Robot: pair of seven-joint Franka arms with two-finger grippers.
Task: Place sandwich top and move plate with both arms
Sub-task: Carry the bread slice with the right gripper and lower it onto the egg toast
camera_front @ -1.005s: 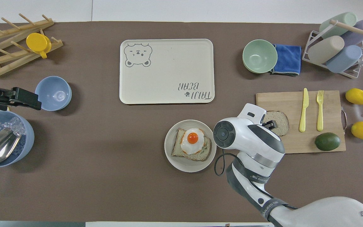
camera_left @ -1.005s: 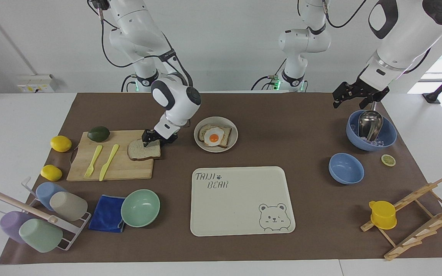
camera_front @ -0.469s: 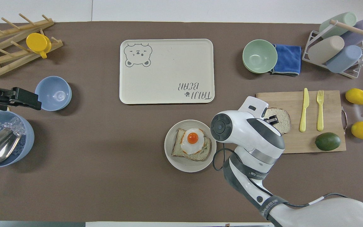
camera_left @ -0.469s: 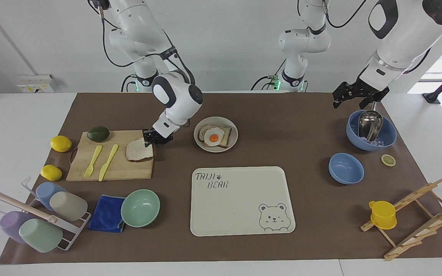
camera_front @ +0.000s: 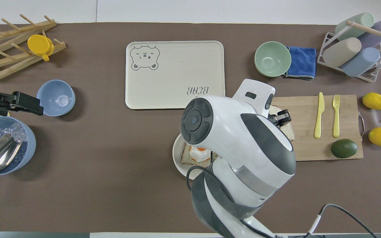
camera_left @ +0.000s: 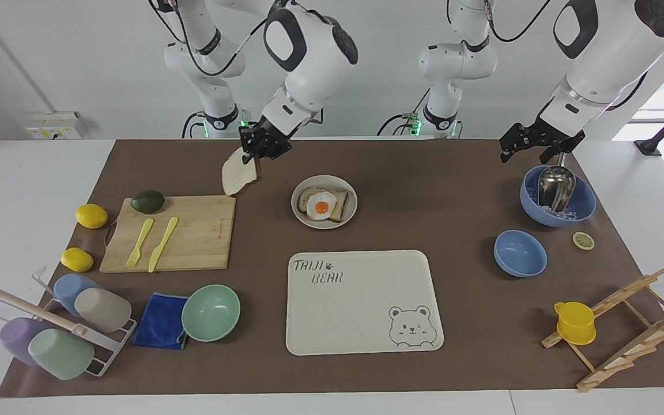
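Right end effector raised, clamped on bread slice; slice hangs tilted in air over cutting board corner nearest plate. Plate carries egg toast, sits nearer robots than tray. Left end effector waits, fingers wide apart, over ice bowl. Brown mat covers white counter; white wall at the robots' backs.

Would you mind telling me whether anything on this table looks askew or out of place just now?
Only the pale wholemeal bread slice: it dangles tilted from the right claw, pinched by one edge, over the corner of the wooden cutting board. A lone lime slice lies on the brown mat beside the ice bowl. Nothing is spilled.
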